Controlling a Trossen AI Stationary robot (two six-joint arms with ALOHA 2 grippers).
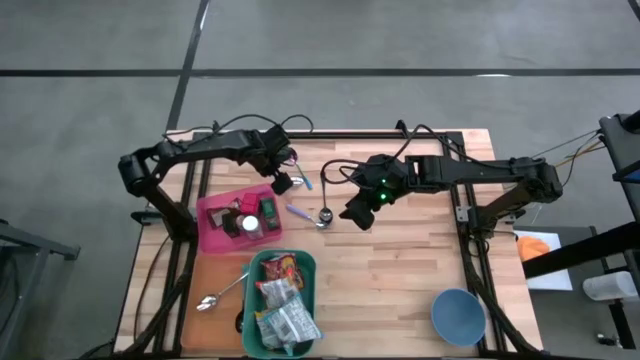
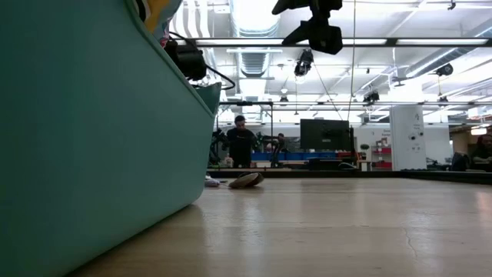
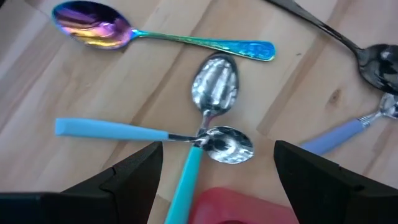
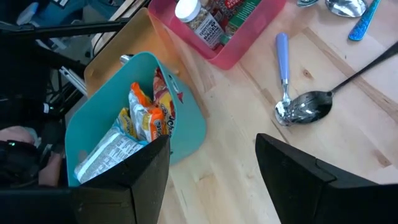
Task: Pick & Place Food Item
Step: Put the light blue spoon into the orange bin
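Note:
Snack packets [image 4: 144, 122] stand in a teal bin [image 1: 309, 268] at the table's near middle. A pink bin [image 1: 209, 228] to its far left holds a white-capped jar [image 4: 198, 18] and other packs. My left gripper [image 1: 283, 184] hangs open over loose spoons [image 3: 214, 84] by the pink bin's far right corner, pointing steeply down. My right gripper [image 1: 358, 218] hovers open at mid-table, slanting down toward the bins, above a black spoon [image 4: 311, 107] and a blue-handled spoon [image 4: 282, 56]. Nothing is between the fingers of either gripper.
An iridescent spoon [image 3: 155, 34] and two teal-handled spoons [image 3: 118, 129] lie on the wood under my left gripper. A silver spoon [image 1: 208, 301] lies left of the teal bin. A blue bowl [image 1: 458, 316] sits at the near right. In the low view the teal bin's wall [image 2: 84, 131] fills the left.

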